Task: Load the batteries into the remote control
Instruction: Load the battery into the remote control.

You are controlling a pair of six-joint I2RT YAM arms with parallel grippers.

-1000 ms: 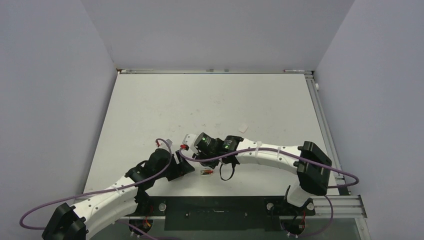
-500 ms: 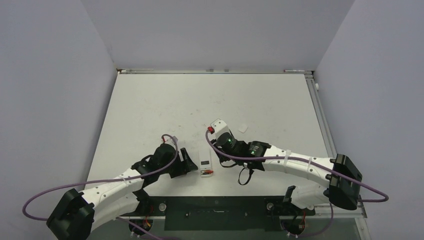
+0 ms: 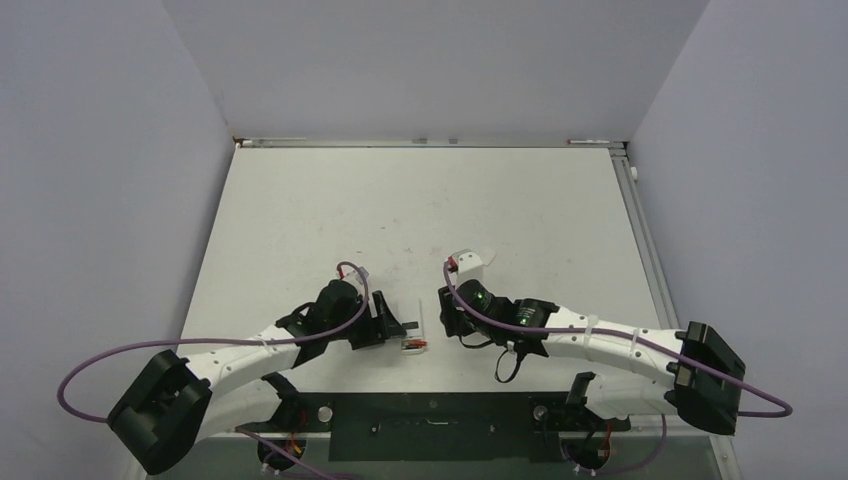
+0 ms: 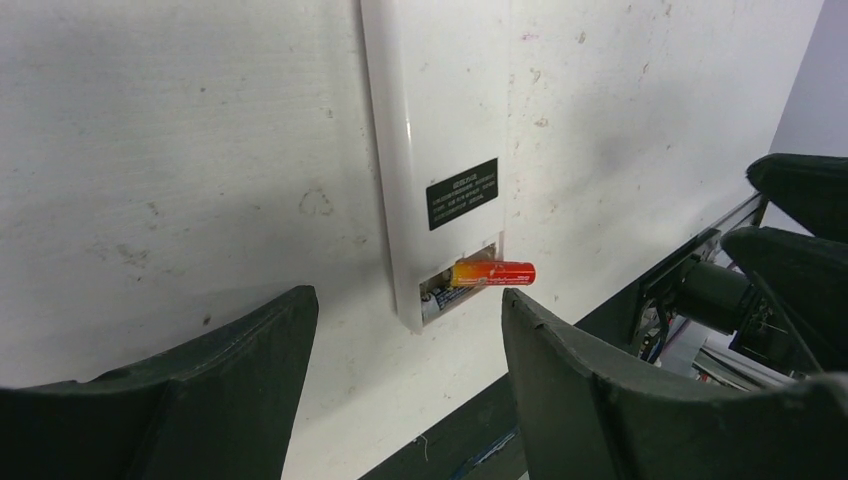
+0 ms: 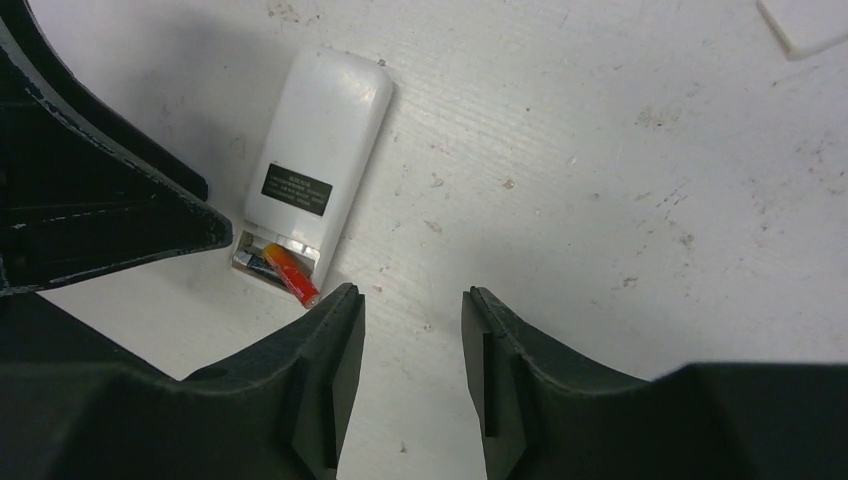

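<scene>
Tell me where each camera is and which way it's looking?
Top external: high behind the arms, looking down at the table; left arm, right arm and the remote between them show.
Left wrist: on the left gripper, looking down between its open fingers.
Right wrist: on the right gripper, looking down between its fingers.
Both wrist views share the remote and one battery sticking out.

Only writing my cameras pick up is on a small black sticker (image 4: 462, 193) stuck to the plain white back of the remote control (image 4: 440, 120), toward one end of it. It's got a few short lines of white print. Honestly, from both my wrist views the print is too tiny and blurry, so I can't read a single word or number. From the top view the sticker itself is just a small dark patch.
</scene>
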